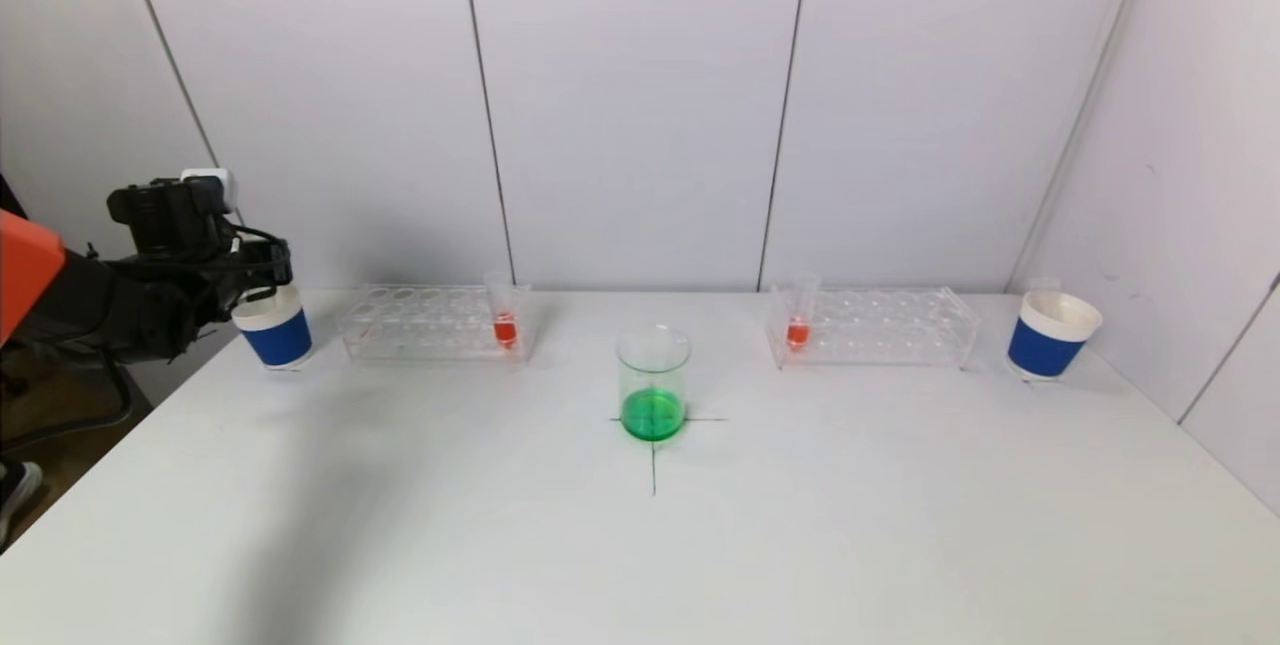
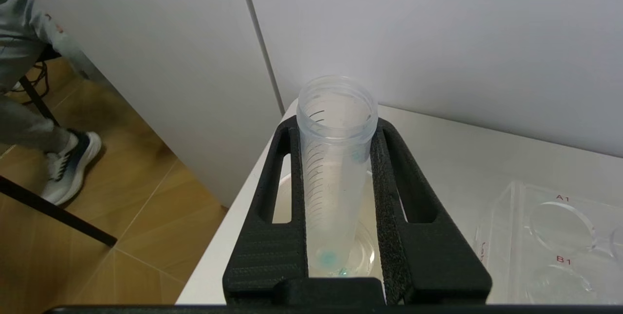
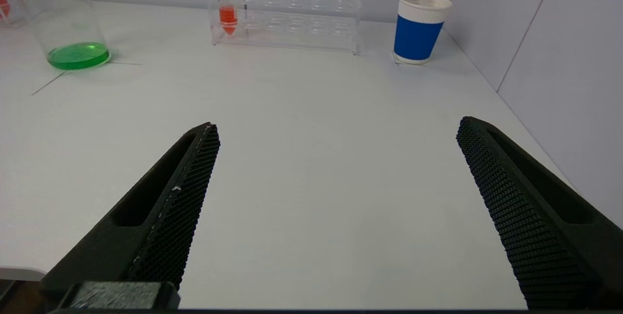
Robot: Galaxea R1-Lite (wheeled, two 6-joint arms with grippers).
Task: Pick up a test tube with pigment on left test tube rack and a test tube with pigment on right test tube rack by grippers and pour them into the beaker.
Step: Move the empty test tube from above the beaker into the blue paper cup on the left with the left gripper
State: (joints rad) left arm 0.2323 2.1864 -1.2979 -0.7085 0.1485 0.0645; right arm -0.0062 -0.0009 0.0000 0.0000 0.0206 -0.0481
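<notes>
Test tube (image 2: 336,177), nearly drained, stands upright in my left gripper's (image 2: 336,236) clamped jaws, directly over the far-left corner's blue cup (image 1: 275,330); my right gripper (image 3: 336,207) gapes wide.

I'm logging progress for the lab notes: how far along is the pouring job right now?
Looks partly done: the beaker holds green liquid, and the left gripper grips a nearly empty test tube over the left blue cup. The right gripper is open and holds nothing. Left: an orange tube stands in the left rack, another in the right rack.
</notes>
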